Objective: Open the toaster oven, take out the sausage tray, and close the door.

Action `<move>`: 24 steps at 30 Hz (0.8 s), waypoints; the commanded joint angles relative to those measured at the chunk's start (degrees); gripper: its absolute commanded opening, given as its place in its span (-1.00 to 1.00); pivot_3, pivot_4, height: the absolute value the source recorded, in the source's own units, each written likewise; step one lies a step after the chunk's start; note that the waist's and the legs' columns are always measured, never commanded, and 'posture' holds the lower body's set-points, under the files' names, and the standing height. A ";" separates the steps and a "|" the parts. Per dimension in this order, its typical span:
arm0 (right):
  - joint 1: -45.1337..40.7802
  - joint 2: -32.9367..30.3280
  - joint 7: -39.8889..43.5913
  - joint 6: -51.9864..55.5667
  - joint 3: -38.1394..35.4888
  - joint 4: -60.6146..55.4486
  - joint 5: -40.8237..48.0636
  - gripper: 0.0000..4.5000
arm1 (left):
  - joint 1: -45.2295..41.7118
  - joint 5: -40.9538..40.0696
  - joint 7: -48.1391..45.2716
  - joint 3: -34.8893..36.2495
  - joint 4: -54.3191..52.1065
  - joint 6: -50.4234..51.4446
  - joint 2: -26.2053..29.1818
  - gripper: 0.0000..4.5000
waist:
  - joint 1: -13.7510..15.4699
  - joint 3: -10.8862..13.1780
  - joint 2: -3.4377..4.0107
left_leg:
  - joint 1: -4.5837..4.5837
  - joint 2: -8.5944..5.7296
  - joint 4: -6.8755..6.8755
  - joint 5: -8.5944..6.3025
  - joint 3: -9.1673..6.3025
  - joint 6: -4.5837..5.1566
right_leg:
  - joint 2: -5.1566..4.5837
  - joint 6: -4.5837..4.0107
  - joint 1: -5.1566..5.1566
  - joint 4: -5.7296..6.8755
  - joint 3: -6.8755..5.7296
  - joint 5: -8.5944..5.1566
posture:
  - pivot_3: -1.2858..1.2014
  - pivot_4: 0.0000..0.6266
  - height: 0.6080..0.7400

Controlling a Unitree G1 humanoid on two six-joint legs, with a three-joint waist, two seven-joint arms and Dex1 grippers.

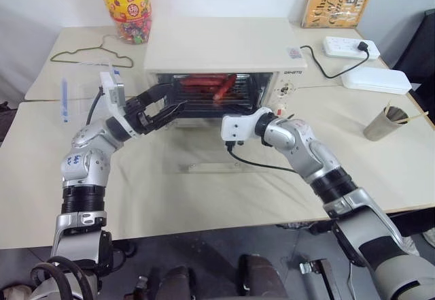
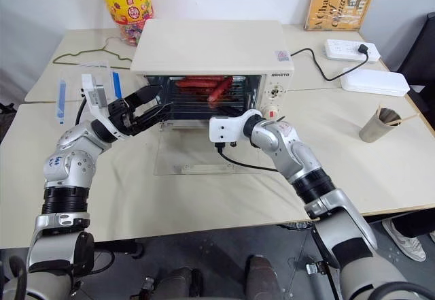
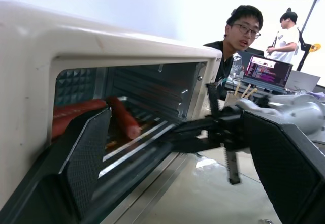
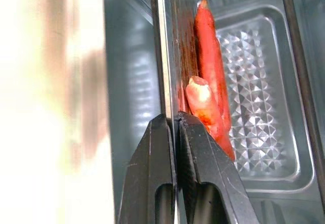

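The cream toaster oven (image 1: 224, 45) stands mid-table with its glass door (image 1: 204, 152) folded down flat on the table. Inside, reddish sausages (image 1: 212, 84) lie on the silver sausage tray (image 4: 254, 107). My right gripper (image 4: 175, 120) reaches into the opening and is shut on the tray's thin front rim, right beside the sausage ends. At the left side of the opening my left gripper (image 1: 170, 109) hovers just above the door with its fingers (image 3: 86, 158) spread wide and nothing between them.
On the table behind stand a candy jar (image 1: 126, 4), a wire hanger (image 1: 88, 52) and a clear box with blue latches (image 1: 85, 86). A book (image 1: 338, 1), a power strip (image 1: 350, 47), a white case (image 1: 376, 79) and a cup of sticks (image 1: 384, 123) sit to the right. Two people (image 3: 238, 31) are beyond the table.
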 commanded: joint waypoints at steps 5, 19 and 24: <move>9.55 -0.20 3.21 5.46 -2.90 -19.37 0.59 -0.97 | -1.10 0.96 -0.39 0.91 1.36 -0.74 0.88 0.93 | 0.27 0.00 0.00 | 0.00 0.00 0.03 0.00 0.02 0.00 | 0.00 0.00 0.00 0.00 0.00 0.00 | 0.03 -0.52 1.00; 19.43 -6.88 4.53 5.12 -6.41 -31.02 -0.68 -0.97 | -1.59 1.99 0.00 2.10 3.54 -1.13 1.22 0.93 | 2.90 0.01 -0.01 | 0.03 -0.02 0.12 0.01 0.13 -0.02 | -0.03 -0.01 0.03 -0.02 0.01 0.00 | 0.03 -0.52 1.00; 21.34 -9.24 3.75 2.92 -7.57 -32.57 -1.08 -0.97 | -0.65 1.44 0.78 2.30 2.12 0.05 0.90 0.93 | 3.03 0.01 -0.02 | 0.03 -0.03 0.15 0.01 0.14 -0.02 | -0.03 -0.03 0.05 -0.02 0.01 0.01 | 0.03 -0.52 1.00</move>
